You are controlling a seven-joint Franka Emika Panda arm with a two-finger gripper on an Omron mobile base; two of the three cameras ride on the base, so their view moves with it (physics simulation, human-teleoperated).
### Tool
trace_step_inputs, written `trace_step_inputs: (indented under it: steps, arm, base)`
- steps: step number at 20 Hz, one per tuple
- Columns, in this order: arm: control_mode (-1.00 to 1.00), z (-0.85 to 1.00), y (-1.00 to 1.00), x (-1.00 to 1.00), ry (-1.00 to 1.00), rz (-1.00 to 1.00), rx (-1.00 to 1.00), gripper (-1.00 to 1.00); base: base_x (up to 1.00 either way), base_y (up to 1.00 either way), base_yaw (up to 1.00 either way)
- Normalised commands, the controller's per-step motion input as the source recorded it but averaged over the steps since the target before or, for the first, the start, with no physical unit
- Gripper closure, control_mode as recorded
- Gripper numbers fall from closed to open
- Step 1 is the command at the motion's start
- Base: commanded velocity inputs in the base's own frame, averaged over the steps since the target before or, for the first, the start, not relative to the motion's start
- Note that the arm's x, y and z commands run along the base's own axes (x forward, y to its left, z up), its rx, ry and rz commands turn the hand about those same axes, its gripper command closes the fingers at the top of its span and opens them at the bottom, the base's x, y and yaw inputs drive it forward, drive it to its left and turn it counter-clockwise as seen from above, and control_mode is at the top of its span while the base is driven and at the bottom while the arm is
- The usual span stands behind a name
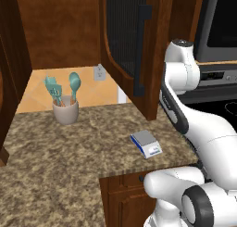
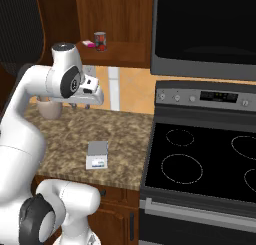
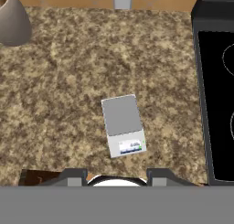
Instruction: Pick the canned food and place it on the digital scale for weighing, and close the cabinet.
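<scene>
The canned food (image 2: pixel 100 41), red-labelled with a silvery top, stands on the bottom shelf of the open cabinet (image 2: pixel 125 55). The cabinet's door (image 1: pixel 124 36), with its dark ribbed panel and long dark handle (image 1: pixel 141 50), is swung out over the counter. The digital scale (image 1: pixel 146 144) (image 2: pixel 97 155) (image 3: pixel 123 125) lies flat near the counter's front edge with nothing on it. My gripper (image 2: pixel 82 105) (image 3: pixel 116 178) hangs open above the counter, pointing down at the scale, with nothing between its fingers. It is well below and to the left of the can.
A beige cup with teal utensils (image 1: pixel 65 108) (image 3: pixel 11 19) stands at the back of the granite counter (image 1: pixel 69 147). A small pink thing (image 2: pixel 88 44) lies beside the can. A black stove (image 2: pixel 200 164) adjoins the counter on the right, under a microwave (image 2: pixel 205 29).
</scene>
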Motion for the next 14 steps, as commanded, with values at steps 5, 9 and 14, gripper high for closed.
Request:
trace_step_inputs:
  steps: [5, 9, 14]
  arm:
    - [-1.00, 0.01, 0.04, -0.40, -0.09, 0.02, 0.00, -1.00]
    - [-1.00, 0.19, 0.00, -0.45, -0.35, 0.00, 0.00, -1.00]
    - [-1.00, 0.80, 0.00, -0.19, -0.28, 0.01, 0.00, -1.00]
  base:
    - [0.00, 0.00, 0.00]
    - [0.00, 0.00, 0.00]
    - [0.00, 0.00, 0.00]
